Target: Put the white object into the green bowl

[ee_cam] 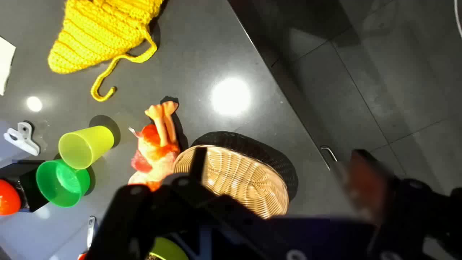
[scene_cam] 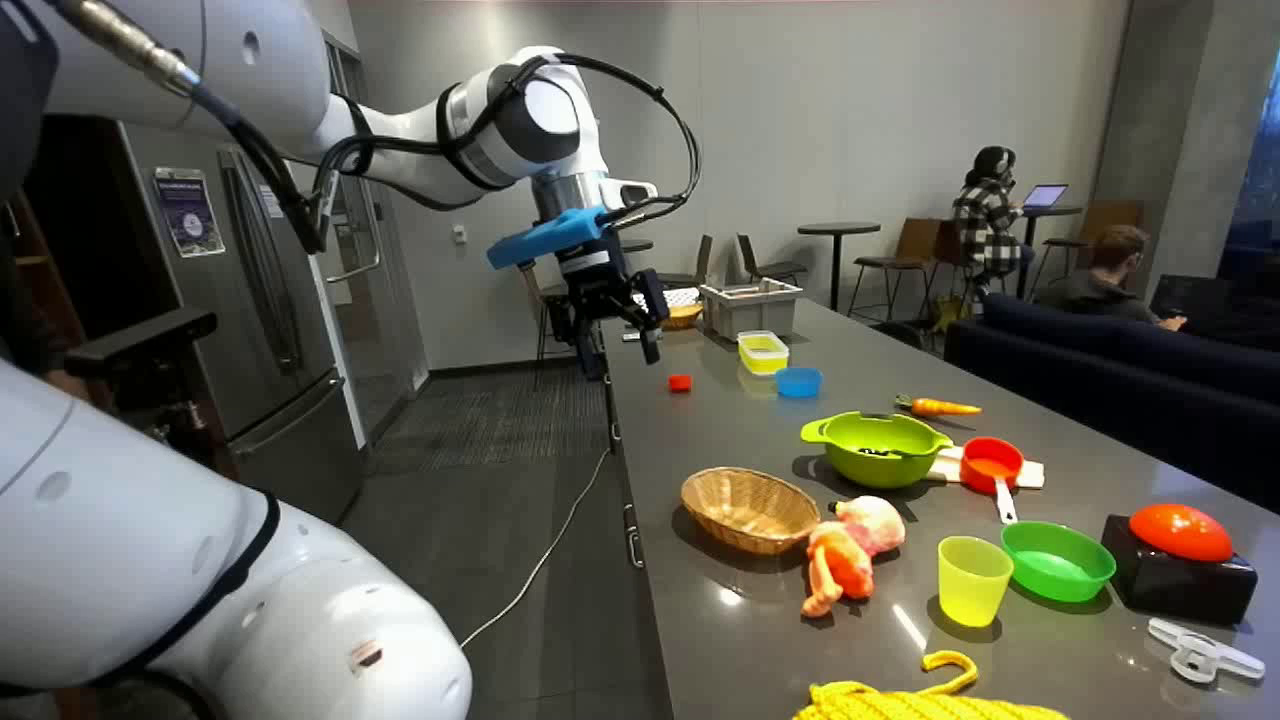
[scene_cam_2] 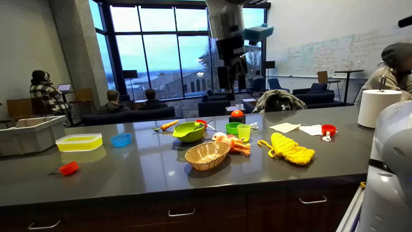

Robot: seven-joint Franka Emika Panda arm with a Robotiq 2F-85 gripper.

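Grey walls (scene_cam: pixel 760 110) and tall windows (scene_cam_2: pixel 161 58) stand behind the gripper (scene_cam: pixel 621 358), with a seated person (scene_cam: pixel 988 215) well beyond it. The poster (scene_cam: pixel 188 212) on the steel refrigerator (scene_cam: pixel 205 310) carries print too small to read, and the handwriting on the whiteboard (scene_cam_2: pixel 322 56) is likewise too faint to make out. A black garment (scene_cam_2: pixel 278 102) past the gripper bears a white Under Armour mark.

On the dark surface (scene_cam: pixel 730 640), the white clip (ee_cam: pixel 22 138) lies far below and well apart from the gripper; in the wrist view an orange plush toy (ee_cam: pixel 157 153) and a yellow cup (ee_cam: pixel 92 144) come between them, and a darker green cup (ee_cam: pixel 63 182) stands near the clip. The light-green bowl (ee_cam: pixel 168 249) is partly hidden behind the gripper there, and the wicker basket (ee_cam: pixel 245 180) shows between the gripper's fingers (ee_cam: pixel 198 162), which stand wide apart. The arm (scene_cam: pixel 270 90) reaches out well above the level of the surface, its wrist bent so that the gripper points down with a slight tilt. A blue casing (scene_cam: pixel 550 238) is fixed to the wrist just above the gripper.
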